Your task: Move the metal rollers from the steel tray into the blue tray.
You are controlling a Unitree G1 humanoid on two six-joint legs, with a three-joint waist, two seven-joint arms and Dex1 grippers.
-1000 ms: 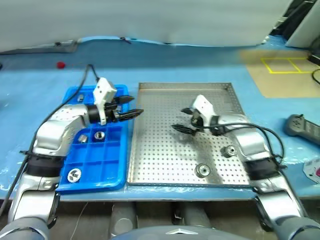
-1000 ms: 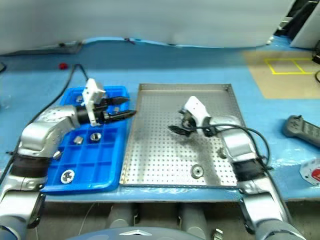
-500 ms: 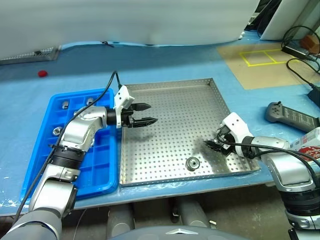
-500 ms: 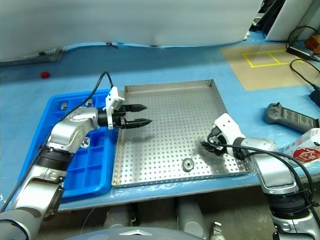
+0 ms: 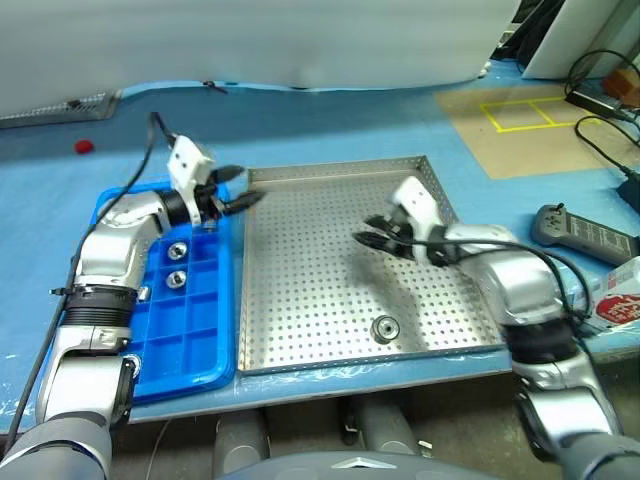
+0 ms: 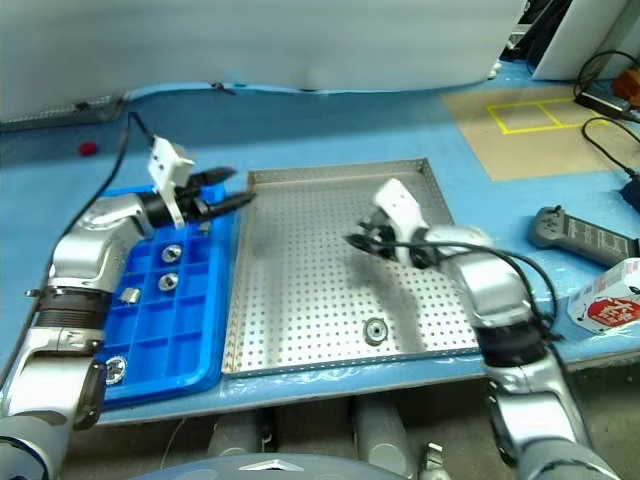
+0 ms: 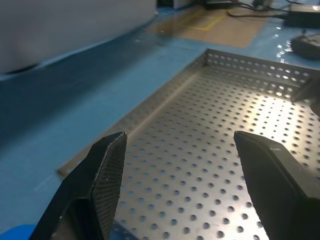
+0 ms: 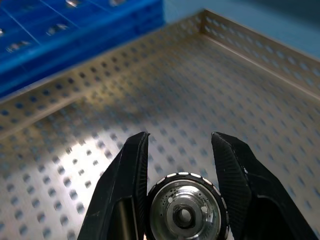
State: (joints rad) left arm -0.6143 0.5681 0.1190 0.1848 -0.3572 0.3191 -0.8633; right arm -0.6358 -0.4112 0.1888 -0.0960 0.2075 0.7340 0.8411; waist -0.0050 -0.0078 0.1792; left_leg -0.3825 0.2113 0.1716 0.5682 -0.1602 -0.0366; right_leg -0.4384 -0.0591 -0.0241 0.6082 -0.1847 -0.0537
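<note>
Right gripper (image 8: 180,170) has closed on a metal roller (image 8: 186,216) and lifted it off the steel tray (image 5: 330,300), now carrying it toward the blue tray (image 5: 190,330). Left gripper (image 5: 235,195), jaws apart and empty, hovers at the blue tray's far edge, possibly in the path. One loose roller (image 5: 383,327) left in the steel tray; handheld controller (image 5: 585,232) sits off right.

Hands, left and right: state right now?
Left hand: open, nothing between its fingers, hovering at the steel tray's edge.
Right hand: shut on a metal roller, held above the steel tray.
</note>
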